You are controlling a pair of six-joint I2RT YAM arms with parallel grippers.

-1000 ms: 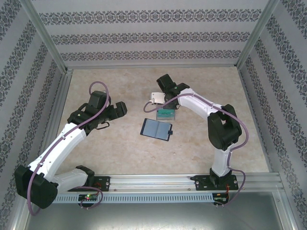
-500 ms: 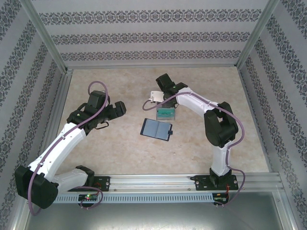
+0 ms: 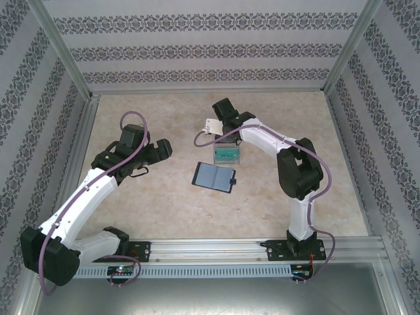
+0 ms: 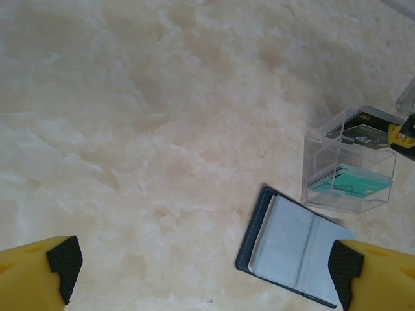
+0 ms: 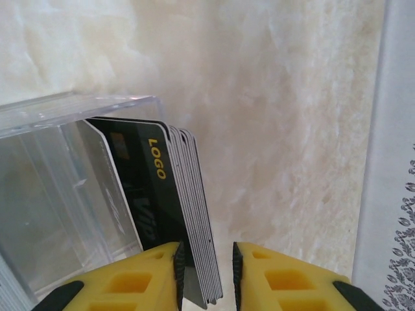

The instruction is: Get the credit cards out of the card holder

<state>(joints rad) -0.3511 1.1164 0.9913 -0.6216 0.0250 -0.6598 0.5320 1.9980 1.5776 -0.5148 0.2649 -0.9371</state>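
While the top camera looks down on the table (image 3: 164, 197), the card holder (image 3: 214, 176), a slate-blue wallet, lies open and flat near the middle, between the two arms. Just beyond it stands a clear box (image 3: 228, 162) with credit cards (image 3: 227, 155) inside, teal showing. The right gripper (image 3: 224, 134) points at the box's far side. The left gripper (image 3: 159, 149) hangs well apart on the left.

From the left wrist, the left gripper (image 4: 204, 269) has its jaws spread wide, holding nothing. The wallet's grey lining faces up and no card can be seen in its pockets. The box holds a teal card (image 4: 350, 183) low and a dark card (image 4: 363, 133) above.

From the right wrist, the right gripper (image 5: 206, 259) has its jaws slightly apart around the outer ends of silvery cards (image 5: 194, 214) stacked against the dark card marked LOGO. A gap at one finger means nothing is pinched.

Judging from this, the cards are out of the holder and a card is being released into the box. Next, the fingers need to draw straight back without dragging the stack, then the wallet pockets want checking
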